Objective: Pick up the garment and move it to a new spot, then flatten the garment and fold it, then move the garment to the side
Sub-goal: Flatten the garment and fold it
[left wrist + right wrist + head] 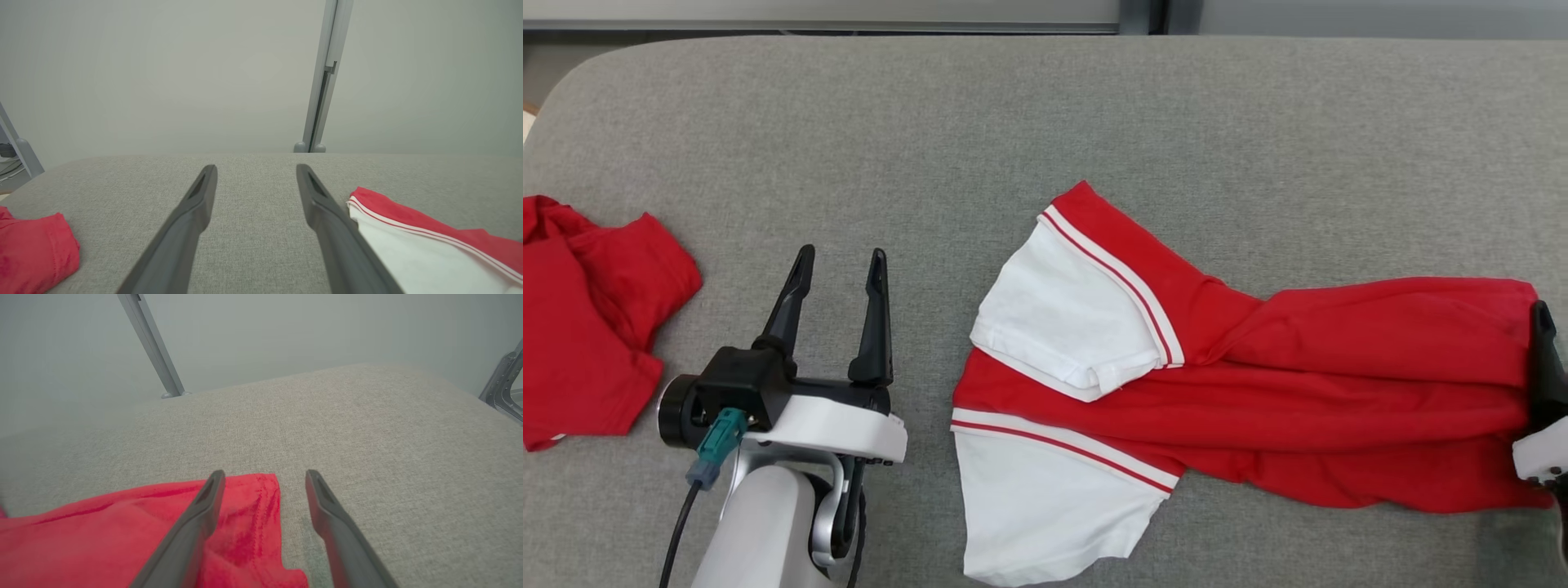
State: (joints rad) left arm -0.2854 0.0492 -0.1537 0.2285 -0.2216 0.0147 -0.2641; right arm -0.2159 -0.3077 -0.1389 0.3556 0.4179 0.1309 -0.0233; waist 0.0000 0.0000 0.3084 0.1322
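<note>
Red-white shirt (1298, 384) lies stretched lengthwise on grey pad (1045, 114), prob. for flattening. R gripper (265, 475) over hem (274, 506), fingers apart, gripping nothing. L gripper (842, 251) wide open beside sleeves (1062, 314), idle.

The garment (1339, 384) is showing bright red, its sleeves (1054, 327) showing white with thin red-and-white stripes at the seams. A second cloth (588, 318) is lying plain red. The surface (1013, 114) is looking heathered grey; the left tool (841, 261) is showing black fingers (876, 318).
</note>
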